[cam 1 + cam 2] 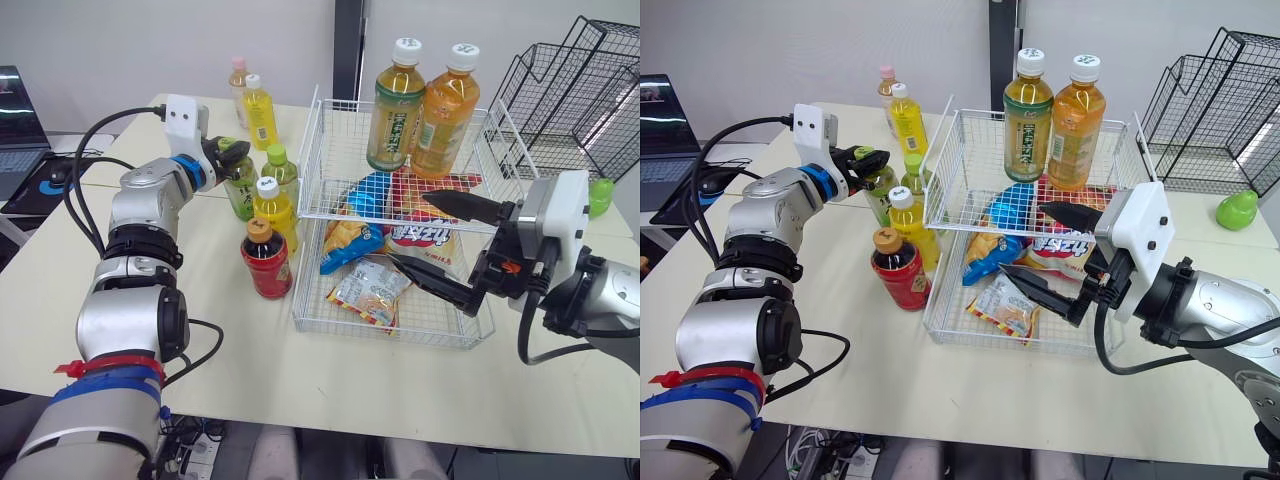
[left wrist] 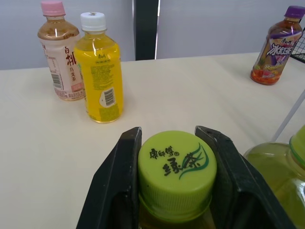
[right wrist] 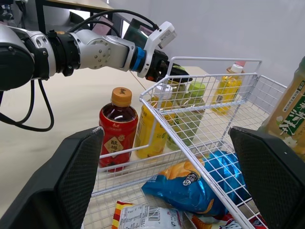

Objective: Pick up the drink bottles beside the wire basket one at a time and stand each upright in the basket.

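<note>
Green is the cap that the left gripper (image 1: 233, 153) holds. Its two black fingers are clamped on that cap, one on each side. The cap belongs to a green tea bottle (image 1: 240, 190) that stands upright on the table (image 1: 300, 390), near the left wall of the wire basket (image 1: 308, 180).

Three more bottles stand close by, all outside the basket. A second green tea bottle (image 1: 282, 170) and a yellow bottle (image 1: 275, 210) with a white cap are just beside the held one. A red bottle (image 1: 267, 262) with a brown cap stands nearer the table's front edge.

Near the far edge of the table stand a small yellow bottle (image 1: 260, 112) and a pink-capped bottle (image 1: 238, 80).

At the far end of the basket, two big tea bottles (image 1: 397, 105) stand upright. Snack bags (image 1: 350, 240) lie on its floor.

The right gripper (image 1: 412, 230) hangs over the near half of the basket. Its fingers are wide apart and hold nothing.
</note>
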`<state>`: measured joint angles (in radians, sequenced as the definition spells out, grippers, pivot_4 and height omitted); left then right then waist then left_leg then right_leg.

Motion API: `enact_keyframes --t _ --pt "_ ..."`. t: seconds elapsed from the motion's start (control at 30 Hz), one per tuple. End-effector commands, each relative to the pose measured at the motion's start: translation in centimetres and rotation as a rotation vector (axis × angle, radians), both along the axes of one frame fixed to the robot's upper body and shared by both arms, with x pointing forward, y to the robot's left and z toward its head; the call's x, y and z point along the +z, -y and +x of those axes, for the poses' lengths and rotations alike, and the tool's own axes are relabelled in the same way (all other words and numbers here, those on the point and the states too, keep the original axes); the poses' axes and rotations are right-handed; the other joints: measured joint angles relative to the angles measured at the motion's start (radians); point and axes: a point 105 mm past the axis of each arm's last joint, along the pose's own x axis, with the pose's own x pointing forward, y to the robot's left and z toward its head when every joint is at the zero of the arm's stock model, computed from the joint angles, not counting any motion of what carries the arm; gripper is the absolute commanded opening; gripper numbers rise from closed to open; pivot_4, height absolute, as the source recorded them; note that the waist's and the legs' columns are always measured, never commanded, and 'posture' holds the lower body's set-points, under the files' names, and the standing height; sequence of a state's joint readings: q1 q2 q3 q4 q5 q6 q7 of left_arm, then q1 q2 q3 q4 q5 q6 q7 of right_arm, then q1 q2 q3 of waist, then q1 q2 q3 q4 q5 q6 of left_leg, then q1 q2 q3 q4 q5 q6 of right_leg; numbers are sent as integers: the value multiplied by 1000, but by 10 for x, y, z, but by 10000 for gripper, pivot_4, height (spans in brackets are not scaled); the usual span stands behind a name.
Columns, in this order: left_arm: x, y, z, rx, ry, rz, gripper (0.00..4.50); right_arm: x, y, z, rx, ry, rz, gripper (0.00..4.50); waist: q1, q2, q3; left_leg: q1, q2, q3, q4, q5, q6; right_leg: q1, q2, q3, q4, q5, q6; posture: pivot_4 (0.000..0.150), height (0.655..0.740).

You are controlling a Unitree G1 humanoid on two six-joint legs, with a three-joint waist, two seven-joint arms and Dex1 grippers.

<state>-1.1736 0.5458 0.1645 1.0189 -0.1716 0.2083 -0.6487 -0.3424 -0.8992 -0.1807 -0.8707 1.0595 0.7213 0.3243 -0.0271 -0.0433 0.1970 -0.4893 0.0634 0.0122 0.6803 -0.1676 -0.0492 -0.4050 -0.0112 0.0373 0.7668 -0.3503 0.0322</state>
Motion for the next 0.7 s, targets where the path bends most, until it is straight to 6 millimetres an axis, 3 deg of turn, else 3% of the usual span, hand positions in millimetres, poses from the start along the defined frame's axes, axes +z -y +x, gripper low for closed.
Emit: enact_keyframes --t 0.03,0.2,0.33,0.5,0.7 --pt "28 -4 -8 -16 102 25 13750 9 -1 -5 -3 64 2 45000 -1 0 0 0 0 0 0 0 0 0 0 0 0 0 0 1500 6732" --pt "51 -10 -25 -61 149 75 13750 9 0 -6 -7 74 -3 45000 -3 0 0 0 1 -1 0 0 0 0 0 0 0 0 0 1500 6732" --pt "99 -8 -51 -149 197 157 13750 11 5 -11 -2 73 1 45000 -3 -1 1 -1 1 -2 0 0 0 -1 1 -1 0 0 0 1500 6732" --pt "139 -2 -71 -224 199 199 13750 13 12 -13 -3 67 -4 45000 2 -1 1 -2 0 -2 0 0 0 0 0 -2 -1 0 0 1500 6732" --pt "221 28 -100 -368 280 146 13750 20 24 -18 19 42 -7 45000 6 -3 2 -4 0 -4 1 0 0 -1 0 -4 -2 0 0 1500 6732"
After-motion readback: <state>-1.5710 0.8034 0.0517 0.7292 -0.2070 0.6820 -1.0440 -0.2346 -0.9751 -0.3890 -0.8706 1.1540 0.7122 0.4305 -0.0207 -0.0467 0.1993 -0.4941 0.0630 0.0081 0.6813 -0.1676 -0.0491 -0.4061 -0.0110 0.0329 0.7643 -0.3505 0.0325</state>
